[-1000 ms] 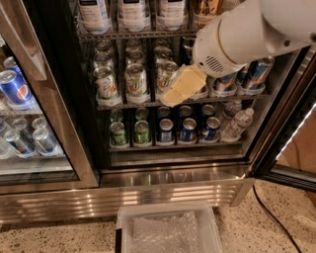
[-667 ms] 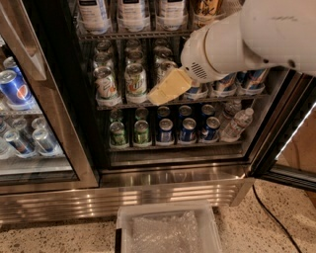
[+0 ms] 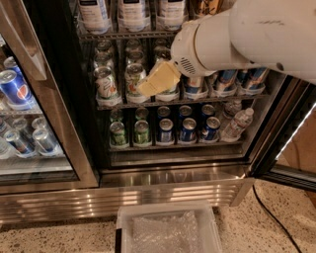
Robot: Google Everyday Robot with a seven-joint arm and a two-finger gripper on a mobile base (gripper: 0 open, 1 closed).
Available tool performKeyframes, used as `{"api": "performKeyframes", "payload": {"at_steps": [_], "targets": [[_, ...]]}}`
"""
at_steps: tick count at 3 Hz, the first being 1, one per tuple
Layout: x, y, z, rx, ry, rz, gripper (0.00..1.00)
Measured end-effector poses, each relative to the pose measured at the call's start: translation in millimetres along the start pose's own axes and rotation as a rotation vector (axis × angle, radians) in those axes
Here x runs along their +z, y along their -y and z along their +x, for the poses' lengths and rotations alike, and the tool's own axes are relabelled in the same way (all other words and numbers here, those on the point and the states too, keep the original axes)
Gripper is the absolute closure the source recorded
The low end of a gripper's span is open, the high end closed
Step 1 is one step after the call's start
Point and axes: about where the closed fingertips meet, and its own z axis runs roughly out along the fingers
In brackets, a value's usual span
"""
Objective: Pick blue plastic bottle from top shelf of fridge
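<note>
Fridge [image 3: 173,180] door open. Top shelf [image 3: 126,35] runs along the upper edge of the frame: three blue plastic bottles [image 3: 132,11] side by side with pale labels, tops cropped, and one amber bottle [image 3: 205,7] to their right. Gripper [image 3: 158,79] sits at frame centre on the white arm [image 3: 247,37], in front of the can rack below the top shelf, clear of the bottles; cannot tell whether its jaws are apart or together. Lowest rack, front row: two green cans [image 3: 117,133], three blue cans [image 3: 188,130], one small water bottle [image 3: 239,123] at right. One white bin [image 3: 165,210] on the floor at bottom centre.
</note>
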Motion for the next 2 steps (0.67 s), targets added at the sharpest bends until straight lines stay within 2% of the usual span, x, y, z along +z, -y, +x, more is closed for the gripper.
{"api": "performKeyframes", "payload": {"at_steps": [1,2], "targets": [[1,-8,-30,-0.029,0.065,-0.029,0.00],[-5,-15,-75,-0.052,0.169,-0.008,0.00]]}}
